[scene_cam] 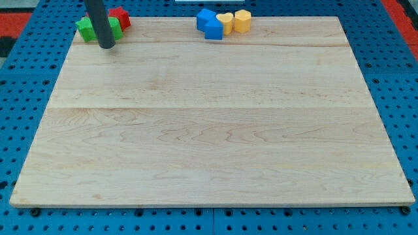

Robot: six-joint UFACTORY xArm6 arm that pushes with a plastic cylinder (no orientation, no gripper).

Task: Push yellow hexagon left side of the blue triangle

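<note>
dark rod descending from the view's top left, ending in my tip [106, 46], which is resting on the wooden board [209, 130] near its top-left corner. my tip has no jaws and is carrying nothing; it is only touching or nearly touching two green blocks [95, 27], a star on the left and, on the right, one whose exact shape is hard to make out because the rod is crossing in front of them. a red block [121, 16] is sitting just behind the green ones, partly hidden, shape unclear.

well apart, toward the view's top centre, four blocks are clustering along the board's far edge. a blue block [205, 17] and the blue triangle [213, 29] are lying together on the cluster's left; which of the two is the triangle is a judgement, as both are appearing blocky at this angle. a yellow heart [225, 23] is sitting against the blue pair's right side, and the yellow hexagon [243, 20] is sitting just right of the heart, so it is currently on the wrong side of the blue triangle.

judged from this layout, the push is not yet begun: my tip is standing far to the left of the hexagon. the hexagon would need to go round the cluster rather than through it, since the heart and the blue blocks are blocking a straight leftward path. the far edge is leaving little room behind the blocks, so a route along the near side seems safer.
</note>
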